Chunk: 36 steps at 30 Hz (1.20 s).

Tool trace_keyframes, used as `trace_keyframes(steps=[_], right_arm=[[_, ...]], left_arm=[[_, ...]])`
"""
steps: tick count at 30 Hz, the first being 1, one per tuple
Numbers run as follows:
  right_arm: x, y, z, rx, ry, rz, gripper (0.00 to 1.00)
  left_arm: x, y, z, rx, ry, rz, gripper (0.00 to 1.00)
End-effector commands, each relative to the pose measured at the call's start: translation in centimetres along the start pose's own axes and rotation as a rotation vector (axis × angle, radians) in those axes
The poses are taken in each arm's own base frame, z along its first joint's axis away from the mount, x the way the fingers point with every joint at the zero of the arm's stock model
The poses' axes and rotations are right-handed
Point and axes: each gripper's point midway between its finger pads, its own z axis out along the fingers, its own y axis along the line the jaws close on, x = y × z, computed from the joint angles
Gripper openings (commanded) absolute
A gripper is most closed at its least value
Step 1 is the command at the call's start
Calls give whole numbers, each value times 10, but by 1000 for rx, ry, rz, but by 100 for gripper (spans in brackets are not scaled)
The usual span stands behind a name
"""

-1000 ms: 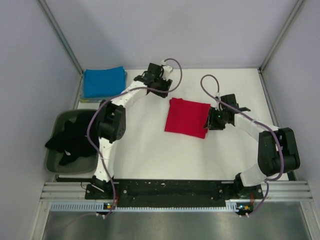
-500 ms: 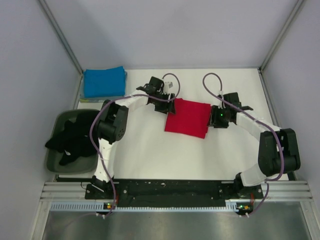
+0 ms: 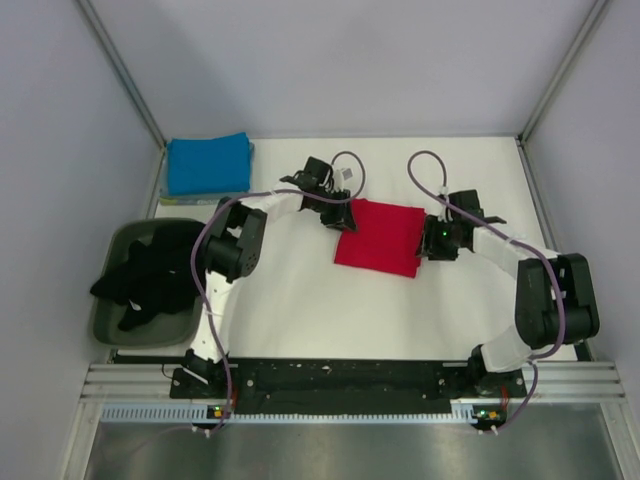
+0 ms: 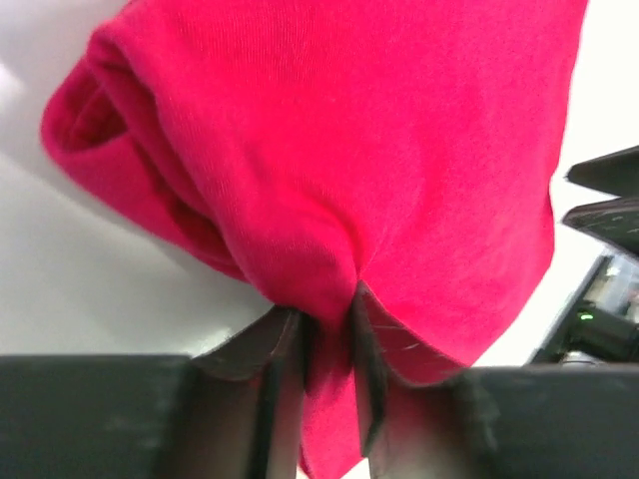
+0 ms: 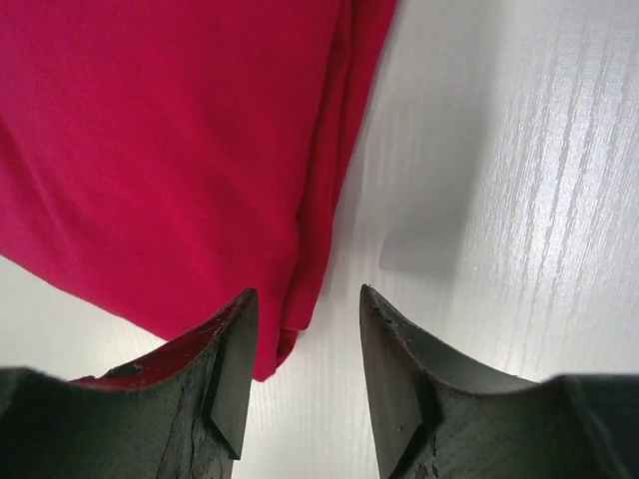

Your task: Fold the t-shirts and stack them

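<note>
A folded red t-shirt [image 3: 379, 236] lies on the white table between my two grippers. My left gripper [image 3: 338, 213] is at its left edge and is shut on a pinch of the red cloth [image 4: 329, 329]. My right gripper [image 3: 428, 241] is at the shirt's right edge; in the right wrist view it [image 5: 305, 329] is open, its jaws straddling the shirt's folded edge [image 5: 319, 230] without gripping it. A folded blue t-shirt [image 3: 207, 164] lies at the back left. A black t-shirt [image 3: 145, 282] is bunched in the tub.
A dark grey-green plastic tub [image 3: 113, 318] stands at the left edge of the table [image 3: 300, 310]. Grey walls close in the back and sides. A metal rail [image 3: 350, 385] runs along the near edge.
My left gripper has come from the back of the table to the red shirt's left edge and closed on it. The shirt shifted slightly right. The right gripper moved little.
</note>
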Motion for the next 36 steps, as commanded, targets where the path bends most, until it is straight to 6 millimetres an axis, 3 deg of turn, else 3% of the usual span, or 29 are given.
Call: trace_keyframes(steps=[1, 2, 6, 12, 22, 26, 28, 29, 36], right_arm=[[-8, -3, 1, -14, -36, 26, 45], [-8, -4, 0, -12, -40, 28, 45], [-11, -5, -10, -8, -73, 31, 45], [-14, -8, -25, 16, -104, 6, 45], [-18, -9, -41, 39, -135, -26, 50], [-17, -14, -45, 70, -136, -39, 65], [-18, -16, -47, 84, -145, -47, 83], [-18, -17, -48, 92, -147, -47, 99], [-22, -18, -57, 103, -177, -58, 99]], left_arm=[[25, 3, 20, 52, 99, -57, 15], [23, 1, 18, 70, 92, -62, 0], [9, -5, -3, 93, 42, -81, 0], [-8, 16, -54, 30, -47, -103, 0], [-28, 90, -139, -246, -131, -35, 0], [-45, 113, -173, -352, -174, 25, 0], [-53, 117, -187, -390, -190, 63, 0], [-57, 120, -194, -419, -196, 76, 0], [-81, 126, -231, -553, -248, 202, 0]])
